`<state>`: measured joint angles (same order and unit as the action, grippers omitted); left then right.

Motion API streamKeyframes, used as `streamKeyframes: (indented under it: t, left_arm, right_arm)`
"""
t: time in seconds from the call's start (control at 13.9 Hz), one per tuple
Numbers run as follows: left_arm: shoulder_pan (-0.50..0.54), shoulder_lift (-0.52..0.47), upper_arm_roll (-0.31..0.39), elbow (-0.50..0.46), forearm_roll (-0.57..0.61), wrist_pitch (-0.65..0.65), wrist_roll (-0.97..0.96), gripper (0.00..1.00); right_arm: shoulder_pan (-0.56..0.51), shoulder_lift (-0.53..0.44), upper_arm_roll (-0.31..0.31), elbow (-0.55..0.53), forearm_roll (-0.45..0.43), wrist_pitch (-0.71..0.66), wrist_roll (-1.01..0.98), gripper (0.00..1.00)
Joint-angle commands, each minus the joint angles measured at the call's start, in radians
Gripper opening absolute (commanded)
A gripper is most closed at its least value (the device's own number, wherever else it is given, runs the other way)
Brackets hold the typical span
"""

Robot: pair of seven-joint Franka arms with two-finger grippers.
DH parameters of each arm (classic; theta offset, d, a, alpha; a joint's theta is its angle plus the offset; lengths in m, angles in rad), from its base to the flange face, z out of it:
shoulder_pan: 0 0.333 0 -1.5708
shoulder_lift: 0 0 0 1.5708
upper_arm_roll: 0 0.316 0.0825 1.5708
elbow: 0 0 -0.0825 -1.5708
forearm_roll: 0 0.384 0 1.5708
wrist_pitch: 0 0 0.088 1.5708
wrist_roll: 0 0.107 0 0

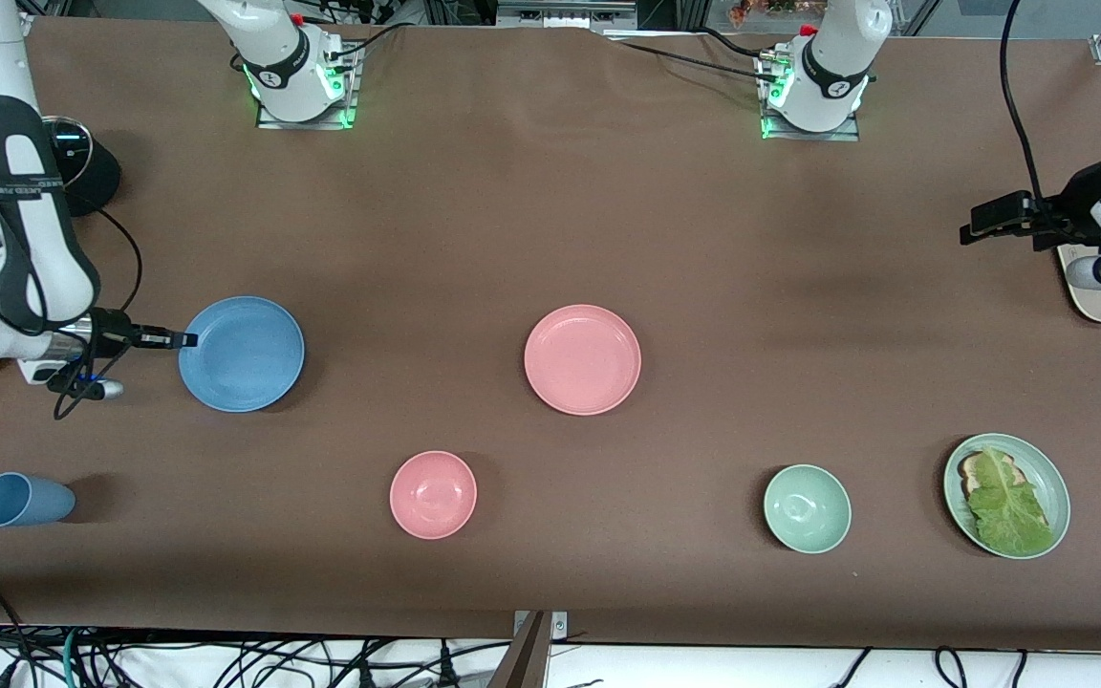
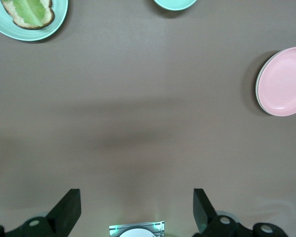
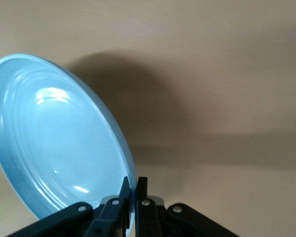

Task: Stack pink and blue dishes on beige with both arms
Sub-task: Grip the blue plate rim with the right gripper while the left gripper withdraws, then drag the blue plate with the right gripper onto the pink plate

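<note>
Right claw [image 1: 183, 338] pinches the rim of the blue plate [image 1: 242, 354] at the right arm's end of the brown table [image 1: 512, 220].

The right wrist view shows the fingers [image 3: 119, 197] pressed together on the plate's edge, with the plate tilted up off the table. The pink plate [image 1: 582, 359] sits mid-table, resting on a second plate whose pale rim shows just under it in the left wrist view. The left claw [image 2: 137, 207] hangs with its fingers spread wide over bare table near the left arm's end, waiting. Nearer the front camera lie a blue cup [image 1: 23, 500] standing upright, a pink bowl [image 1: 433, 494], a green bowl [image 1: 807, 508] and a green plate [image 1: 1047, 478] holding toast and a lettuce leaf [image 1: 1007, 502].
</note>
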<state>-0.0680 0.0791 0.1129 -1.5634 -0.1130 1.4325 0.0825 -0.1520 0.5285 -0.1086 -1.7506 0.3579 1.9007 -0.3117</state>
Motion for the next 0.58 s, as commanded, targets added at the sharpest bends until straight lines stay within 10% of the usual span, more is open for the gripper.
streamKeyframes:
  t: [0.0, 0.51]
  left_arm:
    - [-0.01, -0.038, -0.024, 0.014, 0.041, -0.026, -0.009, 1.0]
    - [-0.032, -0.033, -0.03, 0.023, 0.095, -0.098, -0.017, 1.0]
  right_arm:
    - [0.037, -0.018, 0.01, 0.113, 0.015, -0.135, -0.009, 0.0]
    - [0.29, -0.021, 0.01, 0.241, 0.012, -0.219, 0.167, 0.0]
